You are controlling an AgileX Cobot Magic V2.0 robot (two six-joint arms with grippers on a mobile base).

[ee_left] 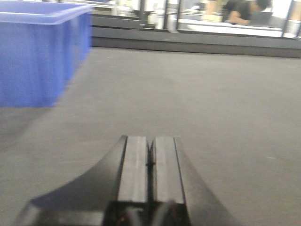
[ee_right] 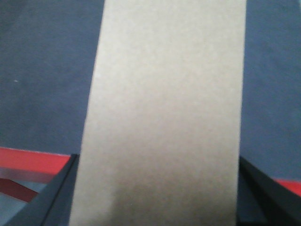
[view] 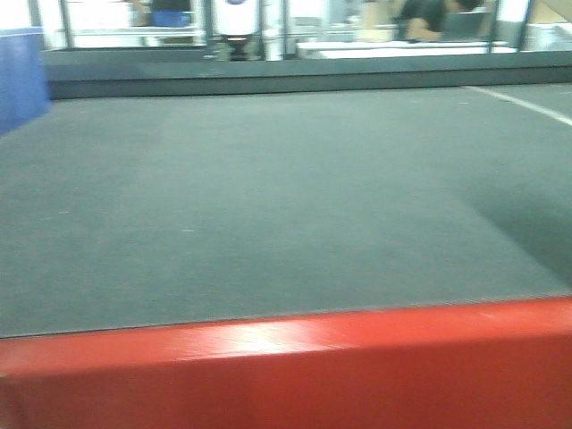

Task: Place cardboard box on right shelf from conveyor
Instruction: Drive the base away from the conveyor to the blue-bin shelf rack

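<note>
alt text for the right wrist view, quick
A plain tan cardboard box fills the middle of the view, held by its sides in the right pincer. Behind it lies the dark grey conveyor belt, with its red frame edge at lower left.

The conveyor (view: pixel 268 197) spreads as a wide, dark grey textured belt, with its glossy red frame edge (view: pixel 286 366) running along 6 o'clock in the front view. A blue plastic bin (ee_left: pixel 33 56) stands on the belt toward 10 o'clock. A white line (view: pixel 523 105) marks the surface at 2 o'clock
</note>
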